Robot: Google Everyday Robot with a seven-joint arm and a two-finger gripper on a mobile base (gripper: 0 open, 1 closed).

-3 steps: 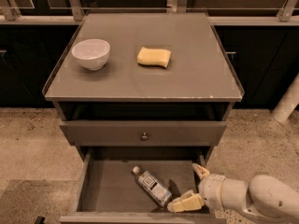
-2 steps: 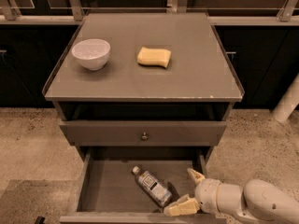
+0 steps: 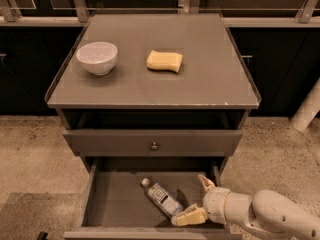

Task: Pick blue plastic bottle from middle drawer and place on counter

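The blue plastic bottle [image 3: 161, 198] lies on its side in the open middle drawer [image 3: 116, 204], white cap pointing up-left. My gripper [image 3: 189, 200] reaches into the drawer from the right, open, at the bottle's bottom end. One finger [image 3: 188, 217] lies right by the bottle's base, the other finger [image 3: 205, 182] stands off to the upper right. The bottle is not gripped. The grey counter [image 3: 150, 86] is above.
A white bowl [image 3: 97, 57] and a yellow sponge [image 3: 164, 61] sit on the counter. A closed grey drawer front with a round knob [image 3: 154, 145] is above the open drawer. Speckled floor lies on both sides; dark cabinets stand behind.
My gripper has moved left inside the drawer, closing in on the bottle's bottom end. The bottle has not moved.
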